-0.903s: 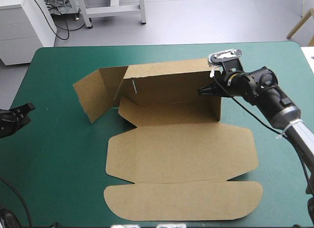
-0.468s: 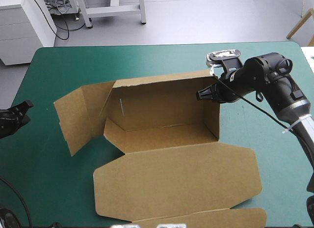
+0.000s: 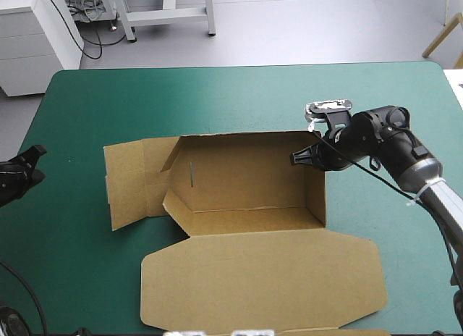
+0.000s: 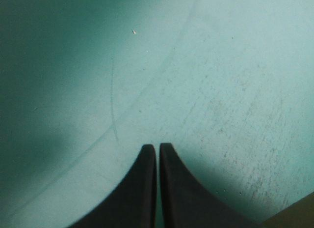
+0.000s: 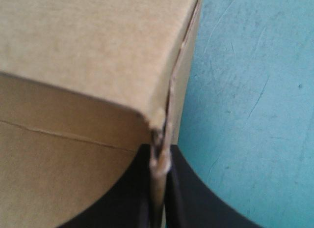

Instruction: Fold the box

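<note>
The brown box (image 3: 246, 184) sits mid-bench (image 3: 87, 104), partly raised. Its back and right walls stand up, a side flap (image 3: 134, 180) spreads out to the left, and the wide lid (image 3: 260, 278) lies flat toward the near edge. The right hand (image 5: 159, 161) is clamped on the right wall's edge at the far corner, board pinched between its black fingers. The left hand (image 4: 157, 148) is at the bench's left edge, well apart from the box, fingers together over bare teal-green cover.
</note>
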`<state>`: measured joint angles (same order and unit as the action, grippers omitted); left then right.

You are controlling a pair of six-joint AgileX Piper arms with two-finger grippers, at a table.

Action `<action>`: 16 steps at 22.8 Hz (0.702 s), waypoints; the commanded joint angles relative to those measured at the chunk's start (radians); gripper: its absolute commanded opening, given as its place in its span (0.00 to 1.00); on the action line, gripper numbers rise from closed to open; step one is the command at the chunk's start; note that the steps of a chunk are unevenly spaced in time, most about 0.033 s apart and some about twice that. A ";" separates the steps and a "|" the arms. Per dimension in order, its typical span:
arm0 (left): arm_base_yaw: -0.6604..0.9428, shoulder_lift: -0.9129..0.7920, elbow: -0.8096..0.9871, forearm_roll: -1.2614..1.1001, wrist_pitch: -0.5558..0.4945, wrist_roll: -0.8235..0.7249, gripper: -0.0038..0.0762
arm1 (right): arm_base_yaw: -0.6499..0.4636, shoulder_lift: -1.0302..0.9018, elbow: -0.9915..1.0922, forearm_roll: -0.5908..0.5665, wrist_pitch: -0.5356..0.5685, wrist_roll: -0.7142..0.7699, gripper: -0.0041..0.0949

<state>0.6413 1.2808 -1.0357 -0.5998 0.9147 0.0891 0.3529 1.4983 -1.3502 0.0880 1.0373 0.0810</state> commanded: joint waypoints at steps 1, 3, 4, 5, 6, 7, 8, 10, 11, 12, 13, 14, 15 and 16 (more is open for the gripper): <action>-0.002 -0.030 -0.023 -0.041 -0.012 -0.014 0.06 | 0.001 0.011 0.002 0.015 -0.066 -0.001 0.02; -0.002 -0.030 -0.023 -0.041 -0.005 -0.014 0.06 | 0.001 0.017 0.002 0.008 -0.119 -0.001 0.02; -0.002 -0.030 -0.023 -0.041 -0.004 -0.014 0.06 | 0.001 0.022 0.002 0.006 -0.142 -0.001 0.02; -0.002 -0.030 -0.023 -0.041 -0.003 -0.014 0.06 | 0.001 0.032 0.002 -0.018 -0.205 -0.001 0.02; -0.002 -0.030 -0.023 -0.041 -0.003 -0.014 0.06 | 0.001 0.034 0.002 -0.025 -0.232 -0.001 0.02; -0.002 -0.030 -0.023 -0.041 -0.003 -0.014 0.06 | 0.001 0.043 0.002 -0.037 -0.285 -0.001 0.02; -0.002 -0.030 -0.023 -0.041 -0.005 -0.014 0.06 | 0.001 0.047 0.002 -0.044 -0.305 -0.001 0.02; -0.002 -0.030 -0.023 -0.039 -0.007 -0.014 0.06 | 0.001 0.067 0.002 -0.053 -0.345 -0.001 0.02; -0.002 -0.030 -0.023 -0.039 -0.010 -0.014 0.06 | 0.001 0.075 0.002 -0.053 -0.357 -0.001 0.02; -0.002 -0.030 -0.023 -0.039 -0.010 -0.014 0.06 | 0.001 0.085 0.002 -0.053 -0.363 -0.001 0.02; -0.002 -0.030 -0.023 -0.039 -0.012 -0.014 0.06 | 0.001 0.092 0.002 -0.053 -0.369 -0.001 0.03; -0.002 -0.030 -0.023 -0.039 -0.012 -0.014 0.06 | 0.001 0.108 0.002 -0.053 -0.382 -0.001 0.05; -0.002 -0.030 -0.023 -0.039 -0.012 -0.014 0.06 | 0.001 0.115 0.002 -0.053 -0.395 -0.001 0.09; -0.002 -0.030 -0.023 -0.039 -0.012 -0.014 0.06 | 0.001 0.120 0.002 -0.055 -0.411 -0.001 0.15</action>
<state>0.6413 1.2808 -1.0357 -0.5989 0.9326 0.0810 0.3522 1.6421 -1.3277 0.0370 0.6825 0.0911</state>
